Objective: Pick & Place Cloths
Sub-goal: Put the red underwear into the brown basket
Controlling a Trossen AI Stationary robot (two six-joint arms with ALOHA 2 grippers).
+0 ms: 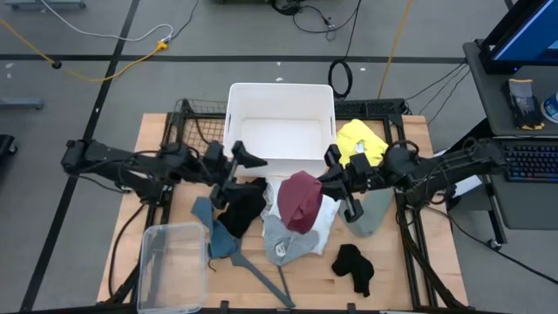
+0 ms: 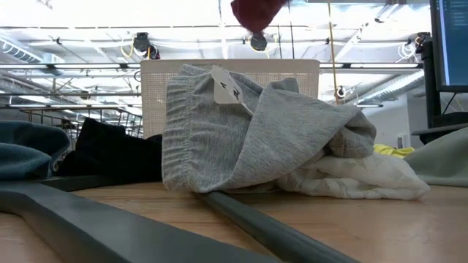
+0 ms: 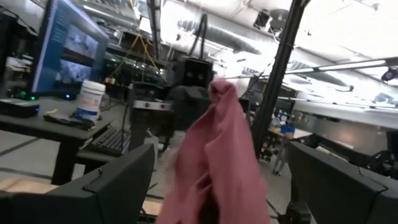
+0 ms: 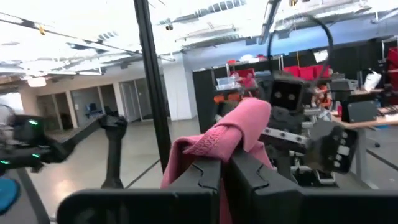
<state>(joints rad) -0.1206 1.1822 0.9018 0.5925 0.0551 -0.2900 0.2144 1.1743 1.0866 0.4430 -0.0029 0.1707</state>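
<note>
Two sets of fingers: right fingers [image 4: 221,171] clamped on soft maroon cloth [image 1: 300,201], raised above grey and white garments on wooden surface [image 1: 397,270]; left fingers [image 1: 234,174] spread, empty, alongside. Mid-carry, seemingly; next, pass cloth to left fingers and release.

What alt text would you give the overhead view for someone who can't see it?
Seen from above, the right gripper holds a maroon cloth lifted over a pile of grey, white and black cloths on a wooden table. The left gripper sits beside the pile, near an empty white bin.
</note>
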